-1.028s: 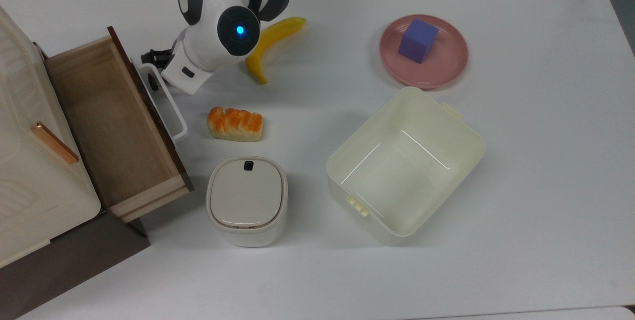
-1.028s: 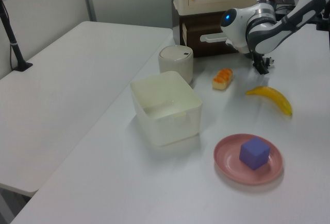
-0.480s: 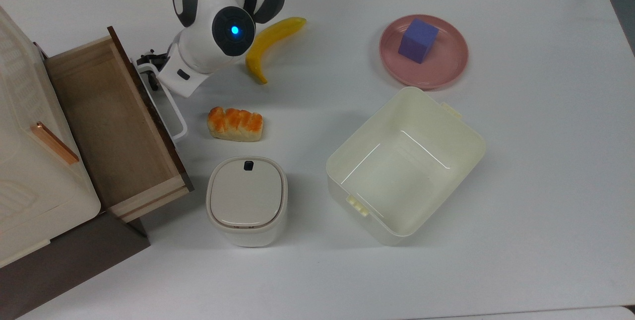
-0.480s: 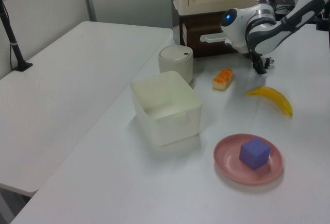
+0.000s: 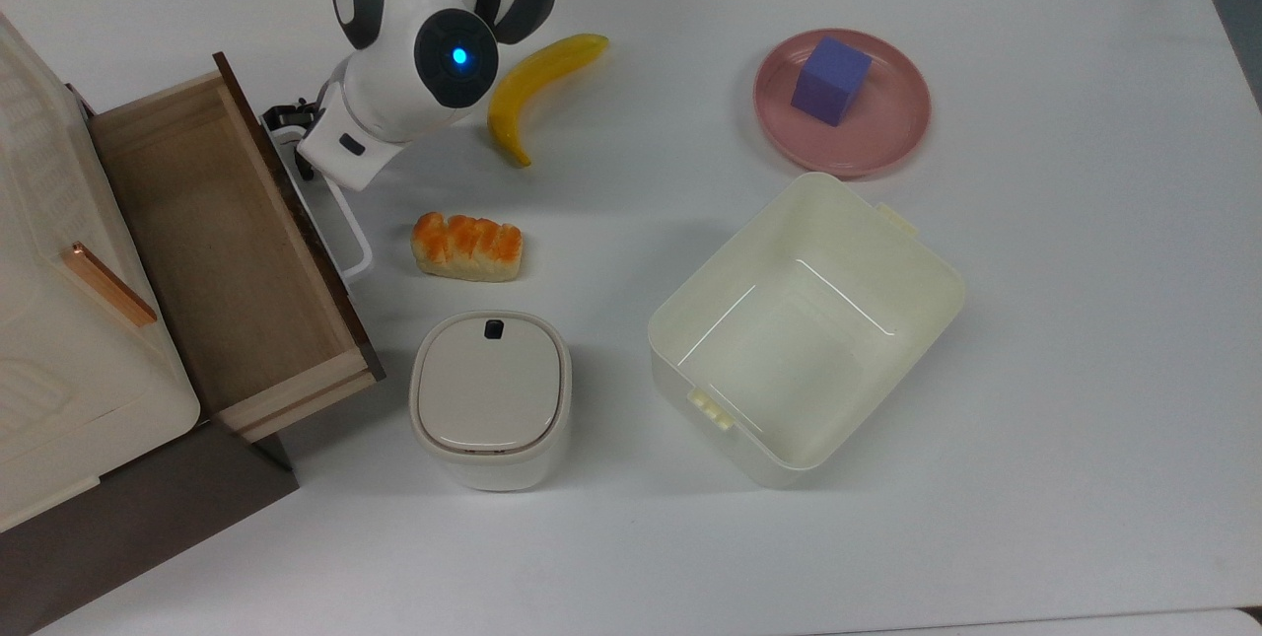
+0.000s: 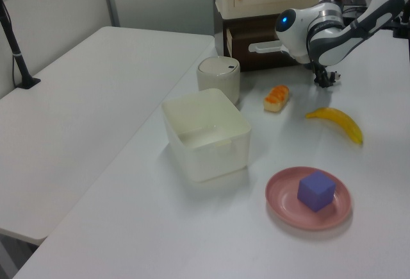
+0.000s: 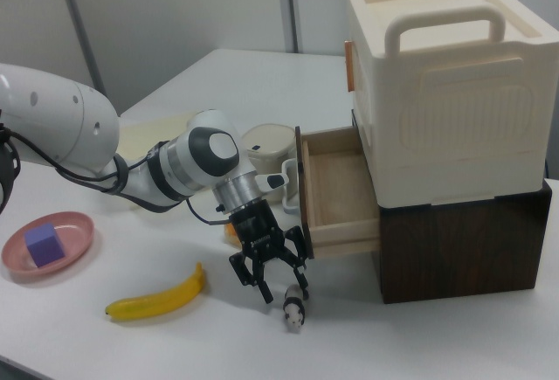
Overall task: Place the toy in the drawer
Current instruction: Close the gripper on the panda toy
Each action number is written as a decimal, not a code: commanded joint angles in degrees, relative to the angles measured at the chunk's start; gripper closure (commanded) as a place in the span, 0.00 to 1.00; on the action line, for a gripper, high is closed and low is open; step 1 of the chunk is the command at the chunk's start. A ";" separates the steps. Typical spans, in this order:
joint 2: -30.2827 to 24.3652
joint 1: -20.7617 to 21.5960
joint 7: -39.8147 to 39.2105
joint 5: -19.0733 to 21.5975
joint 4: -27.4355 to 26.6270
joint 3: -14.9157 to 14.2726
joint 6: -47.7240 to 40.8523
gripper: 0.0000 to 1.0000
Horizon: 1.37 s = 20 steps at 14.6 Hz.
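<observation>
**Panda toy on the surface beneath an open gripper, beside the pulled-out drawer**

Toy [image 7: 294,309]: small black-and-white figurine, lower centre of the right view, lying on the white surface [image 5: 1035,340] just in front of the drawer's front corner. Not inside the drawer.

Gripper [image 7: 272,277]: black, two-fingered, pointing downward, just above and slightly toward the right view's left of the toy. Fingers spread apart, holding nothing; the toy sits apart from the fingertips. In the top view the gripper [image 5: 286,113] peeks out at the upper left, under the white wrist, close to the drawer's handle.

Drawer [image 5: 212,251]: light wood, pulled out, interior bare; dark brown front panel with a white loop handle [image 5: 340,227]. It projects from a dark brown cabinet [image 7: 463,249] that carries a cream plastic case [image 7: 445,83] on top.

Arm [image 5: 424,35]: white with dark joints and a blue light, upper left of the top view, reaching down toward the drawer front.

Other items, top view:
- Banana [image 5: 537,89], yellow, upper centre, just beside the arm.
- Bread toy [image 5: 467,246], orange-topped, centre left, near the handle.
- Lidded cream container [image 5: 490,397], lower centre left, near the drawer's corner.
- Cream bin [image 5: 912,316], open, centre right.
- Pink plate [image 5: 887,133], upper right, carrying a purple cube [image 5: 831,80].
</observation>
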 commanded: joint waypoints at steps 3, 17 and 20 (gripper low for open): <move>1.36 -1.50 -0.39 -2.07 0.19 -0.27 0.91 0.41; 2.06 -2.81 -0.39 -4.45 0.10 -0.27 0.99 1.00; 2.06 -2.81 -0.30 -4.36 0.10 -0.27 0.99 1.00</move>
